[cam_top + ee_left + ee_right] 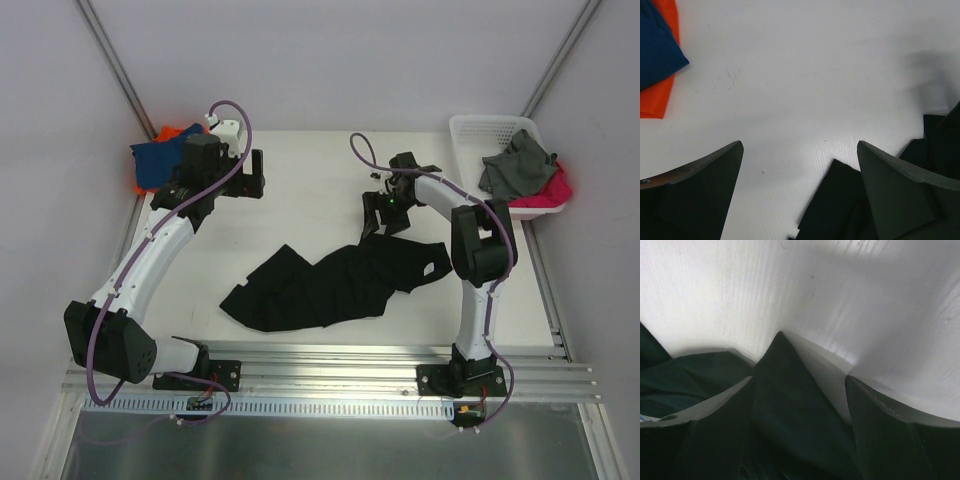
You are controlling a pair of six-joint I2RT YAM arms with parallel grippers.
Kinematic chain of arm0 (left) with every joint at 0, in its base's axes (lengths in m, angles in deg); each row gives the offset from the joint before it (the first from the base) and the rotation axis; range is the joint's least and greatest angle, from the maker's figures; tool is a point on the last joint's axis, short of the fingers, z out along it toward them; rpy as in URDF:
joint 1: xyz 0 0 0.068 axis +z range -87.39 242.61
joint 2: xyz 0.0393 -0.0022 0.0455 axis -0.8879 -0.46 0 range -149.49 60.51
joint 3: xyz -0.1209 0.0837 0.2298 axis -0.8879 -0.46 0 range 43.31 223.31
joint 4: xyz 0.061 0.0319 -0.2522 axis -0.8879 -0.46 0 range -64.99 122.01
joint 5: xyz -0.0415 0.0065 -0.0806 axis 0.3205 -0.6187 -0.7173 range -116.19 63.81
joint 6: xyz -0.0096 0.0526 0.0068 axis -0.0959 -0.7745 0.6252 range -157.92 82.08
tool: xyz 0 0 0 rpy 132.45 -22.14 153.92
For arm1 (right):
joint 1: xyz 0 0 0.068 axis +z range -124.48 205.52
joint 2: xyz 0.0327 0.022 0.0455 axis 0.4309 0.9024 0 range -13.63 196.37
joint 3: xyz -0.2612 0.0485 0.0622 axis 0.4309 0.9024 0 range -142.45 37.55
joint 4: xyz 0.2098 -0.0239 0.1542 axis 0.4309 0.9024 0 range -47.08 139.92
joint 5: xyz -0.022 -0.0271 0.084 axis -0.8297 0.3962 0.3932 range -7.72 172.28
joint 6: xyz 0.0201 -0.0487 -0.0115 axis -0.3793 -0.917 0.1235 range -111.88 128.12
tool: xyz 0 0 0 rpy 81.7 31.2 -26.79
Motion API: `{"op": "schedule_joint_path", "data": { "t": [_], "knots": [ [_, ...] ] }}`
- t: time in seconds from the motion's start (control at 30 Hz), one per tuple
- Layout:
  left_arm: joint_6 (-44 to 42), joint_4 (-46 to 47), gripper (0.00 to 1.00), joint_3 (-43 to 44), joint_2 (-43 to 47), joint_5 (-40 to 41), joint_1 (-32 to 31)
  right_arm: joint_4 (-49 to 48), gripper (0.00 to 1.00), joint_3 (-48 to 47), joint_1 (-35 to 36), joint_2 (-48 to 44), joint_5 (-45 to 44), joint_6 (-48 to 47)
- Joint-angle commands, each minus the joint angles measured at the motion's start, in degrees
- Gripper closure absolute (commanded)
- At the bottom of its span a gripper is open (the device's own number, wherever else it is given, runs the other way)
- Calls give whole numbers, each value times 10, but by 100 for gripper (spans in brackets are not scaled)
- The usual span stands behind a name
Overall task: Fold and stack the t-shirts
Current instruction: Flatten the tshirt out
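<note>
A black t-shirt (335, 285) lies crumpled and spread across the middle of the table. A blue t-shirt (160, 160) lies on an orange one (140, 182) at the far left corner. My left gripper (252, 178) is open and empty above bare table, between that pile and the black shirt. Its wrist view shows the wide-open gripper (800, 144), the blue shirt (655, 50), the orange shirt (660, 95) and a black shirt edge (840, 205). My right gripper (378, 222) is at the black shirt's far edge. In its wrist view the gripper (799, 381) is open, with a pointed corner of black cloth (785, 410) between the fingers.
A white slotted basket (478, 128) stands at the far right with a grey-green cloth (515, 165) and a pink-red cloth (552, 190) in it. Metal rails run along the table's near edge (330, 365). Grey walls close in the back and sides.
</note>
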Motion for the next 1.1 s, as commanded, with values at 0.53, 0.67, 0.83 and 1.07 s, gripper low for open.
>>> {"op": "schedule_joint_path", "data": {
  "t": [0.53, 0.67, 0.83, 1.07],
  "knots": [
    [10, 6, 1, 14, 3, 8, 2, 12, 99, -2, 7, -28, -24, -22],
    [10, 5, 1, 5, -4, 4, 2, 22, 99, -26, -2, -57, -53, -21],
    [6, 0, 1, 0, -42, -50, 2, 29, 99, -100, -9, -124, -86, -18],
    [8, -43, 1, 63, -122, -116, 2, 18, 100, -222, -9, -230, -102, -33]
  ]
}}
